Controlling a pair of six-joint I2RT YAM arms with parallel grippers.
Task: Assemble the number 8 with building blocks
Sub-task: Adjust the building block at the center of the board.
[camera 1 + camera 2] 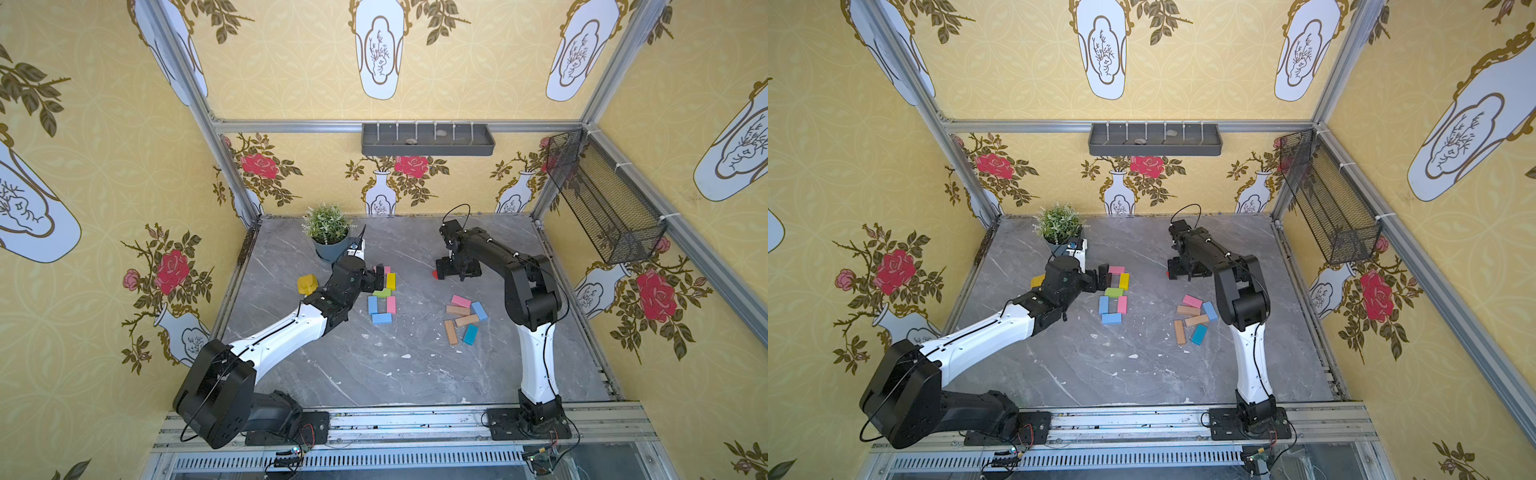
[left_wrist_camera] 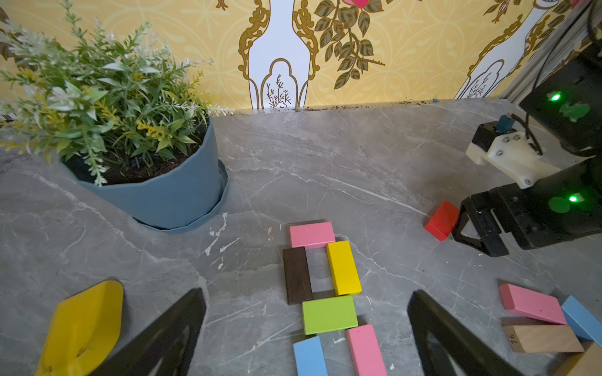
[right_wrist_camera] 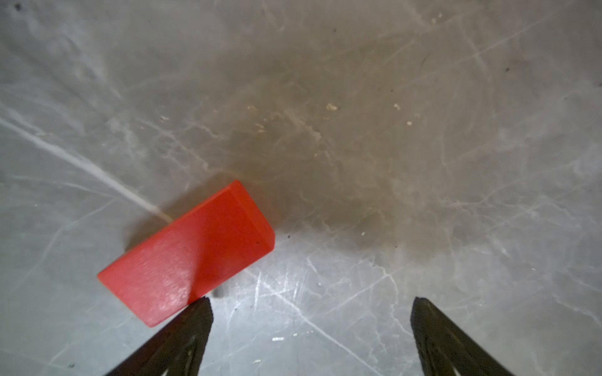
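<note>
The left jaws are spread wide and pinch nothing. In the left wrist view their two black fingertips [image 2: 182, 319] stand on both sides of the block figure. In both top views they are at the left side of the figure's upper loop, where they cover most of the dark brown block [image 2: 297, 275].

The figure lies flat on the grey tabletop [image 1: 374, 374], near its middle. The upper loop is made of the top pink block [image 2: 312, 234], the dark brown block on the left, the yellow block [image 2: 343, 267] on the right and the green block [image 2: 329, 314] across the middle. Below the green one, the left blue block [image 1: 372, 305] and the lower pink block [image 1: 391, 304] run side by side with a gap between them. The bottom blue block [image 1: 381, 318] closes the lower loop.

The right jaws are also spread wide and hold nothing. They point down at the tabletop, well apart from the figure, to its right. The red block [image 3: 192, 254] lies flat just outside them. One fingertip [image 3: 192, 325] is at its corner, but whether it touches cannot be told.

Nearer the front, six loose blocks lie close together: the loose pink block [image 1: 461, 301], the loose blue block [image 1: 479, 310], the teal block [image 1: 470, 334] and three tan blocks [image 1: 457, 310]. The loose pink block lies beside a tan one.

A yellow scoop toy [image 1: 307, 284] lies beside the left arm, and a potted plant [image 1: 328, 232] stands behind it.
</note>
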